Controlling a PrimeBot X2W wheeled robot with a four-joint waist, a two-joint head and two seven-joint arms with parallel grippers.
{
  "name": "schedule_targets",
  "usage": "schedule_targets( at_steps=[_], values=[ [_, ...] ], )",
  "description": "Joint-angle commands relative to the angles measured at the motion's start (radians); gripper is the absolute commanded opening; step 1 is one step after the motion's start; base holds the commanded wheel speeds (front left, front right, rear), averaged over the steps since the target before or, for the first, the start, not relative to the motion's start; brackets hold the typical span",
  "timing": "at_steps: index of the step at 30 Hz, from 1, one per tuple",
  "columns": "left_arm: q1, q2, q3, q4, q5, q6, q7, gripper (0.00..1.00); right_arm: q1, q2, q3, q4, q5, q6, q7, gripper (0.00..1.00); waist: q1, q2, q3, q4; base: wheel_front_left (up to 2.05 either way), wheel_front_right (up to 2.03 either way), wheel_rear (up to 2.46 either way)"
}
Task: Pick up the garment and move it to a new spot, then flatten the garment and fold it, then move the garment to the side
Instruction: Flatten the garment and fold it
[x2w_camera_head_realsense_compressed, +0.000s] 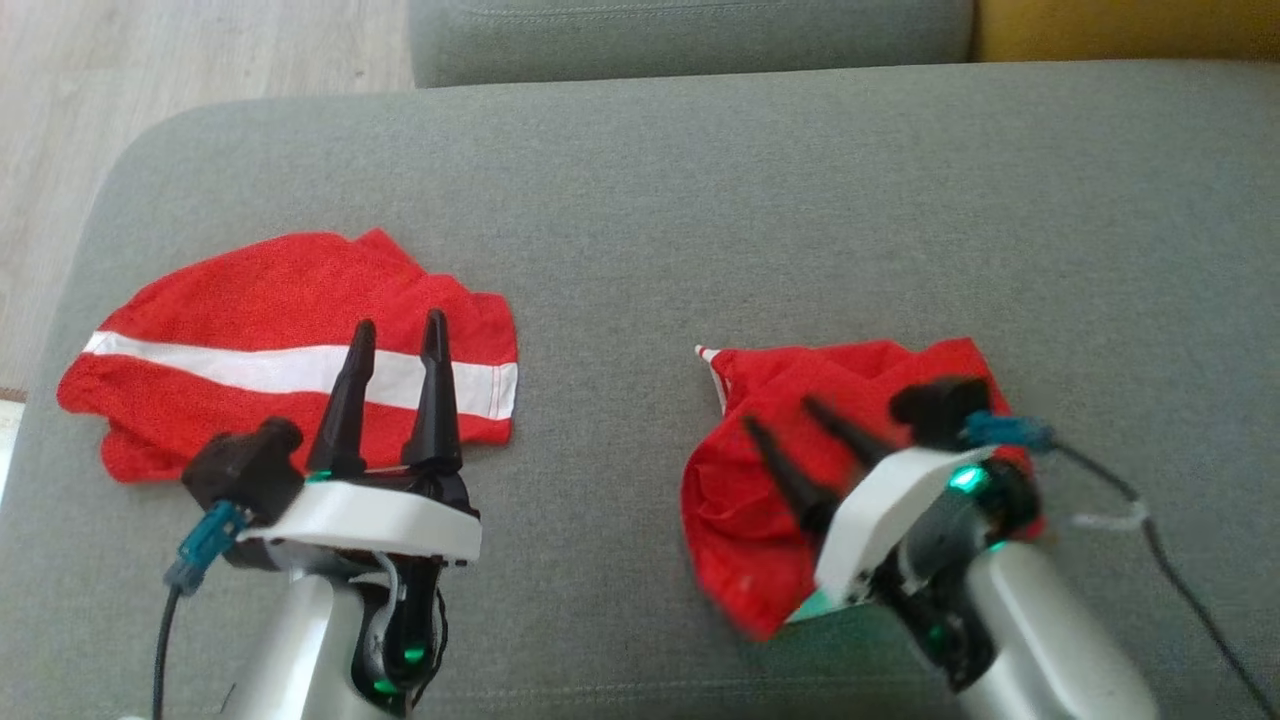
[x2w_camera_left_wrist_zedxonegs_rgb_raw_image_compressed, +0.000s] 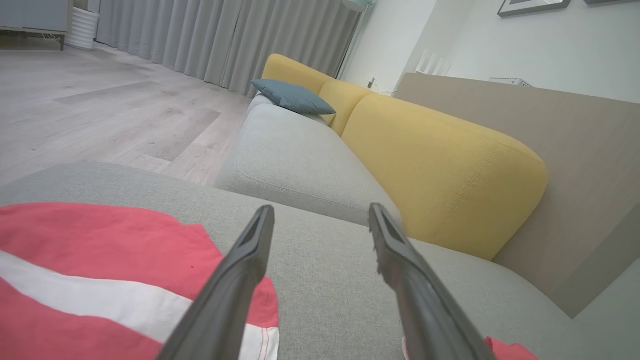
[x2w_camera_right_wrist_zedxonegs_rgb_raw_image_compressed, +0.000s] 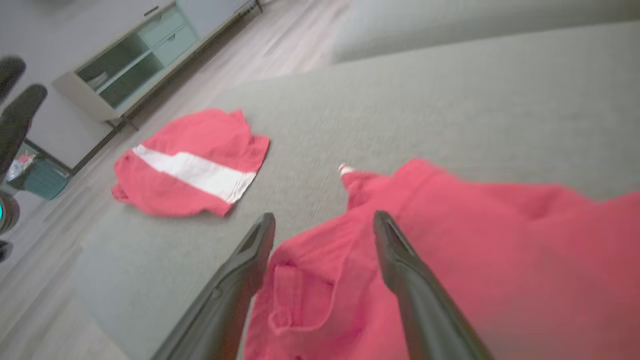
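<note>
A crumpled red garment (x2w_camera_head_realsense_compressed: 720, 540) lies on the right of the grey seat cushion (x2w_camera_head_realsense_compressed: 800, 200). My right gripper (x2w_camera_head_realsense_compressed: 778, 415) hovers over it, open, with its fingers apart above the cloth and nothing pinched. The right wrist view shows the same garment (x2w_camera_right_wrist_zedxonegs_rgb_raw_image_compressed: 500, 250) bunched under the open right gripper (x2w_camera_right_wrist_zedxonegs_rgb_raw_image_compressed: 324, 216). On the left lies a second red garment (x2w_camera_head_realsense_compressed: 250, 300) with a white stripe, folded flat. My left gripper (x2w_camera_head_realsense_compressed: 400, 323) stands open over its near right corner, empty. The left wrist view has this striped garment (x2w_camera_left_wrist_zedxonegs_rgb_raw_image_compressed: 75, 235) at lower left, beside the open left gripper (x2w_camera_left_wrist_zedxonegs_rgb_raw_image_compressed: 321, 209).
The cushion's rounded left edge drops to a wooden floor (x2w_camera_head_realsense_compressed: 150, 60). Another grey seat (x2w_camera_head_realsense_compressed: 690, 30) adjoins at the back, with a yellow backrest (x2w_camera_left_wrist_zedxonegs_rgb_raw_image_compressed: 440, 165) and a blue pillow (x2w_camera_left_wrist_zedxonegs_rgb_raw_image_compressed: 292, 96). A dark cable (x2w_camera_head_realsense_compressed: 1150, 520) trails from my right wrist. A cabinet (x2w_camera_right_wrist_zedxonegs_rgb_raw_image_compressed: 140, 60) stands beyond the floor.
</note>
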Motion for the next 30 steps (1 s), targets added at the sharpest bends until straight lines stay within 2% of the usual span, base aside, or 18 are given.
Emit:
schedule_targets(
  at_steps=[1,7,10,13,16,24,30],
  values=[
    [-0.04,0.002,0.025,-0.032,-0.002,0.002,-0.005,1.0,-0.052,0.004,-0.02,-0.058,-0.016,0.007,-0.013,1.0,0.0,0.0,-0.006,-0.008,0.0,0.0,0.0],
    [-0.041,0.002,0.032,-0.05,0.006,0.001,-0.005,1.0,-0.081,0.004,-0.196,-0.161,-0.127,0.007,-0.016,1.0,0.0,0.0,-0.019,-0.04,0.0,0.0,0.0],
    [-0.042,0.002,0.031,-0.065,0.007,-0.005,-0.005,1.0,-0.08,-0.011,-0.259,-0.197,-0.211,0.007,-0.066,1.0,0.0,0.0,-0.021,-0.051,0.0,0.0,0.0],
    [-0.044,0.002,0.03,-0.08,0.007,-0.01,-0.005,1.0,-0.059,-0.01,-0.324,-0.213,-0.234,0.007,-0.13,1.0,0.0,0.0,-0.021,-0.062,0.0,0.0,0.0],
    [-0.045,0.002,0.026,-0.092,0.011,-0.015,-0.005,1.0,-0.03,-0.015,-0.359,-0.217,-0.269,0.007,-0.204,1.0,0.0,0.0,-0.019,-0.071,0.0,0.0,0.0],
    [-0.024,0.002,0.016,-0.111,0.022,-0.029,-0.005,1.0,0.069,0.001,-0.424,-0.181,-0.262,0.007,-0.364,1.0,0.0,0.0,-0.015,-0.09,0.0,0.0,0.0],
    [-0.011,0.002,0.012,-0.114,0.024,-0.033,-0.005,1.0,0.084,0.003,-0.428,-0.149,-0.228,0.007,-0.416,1.0,0.0,0.0,-0.011,-0.1,0.0,0.0,0.0]
  ],
)
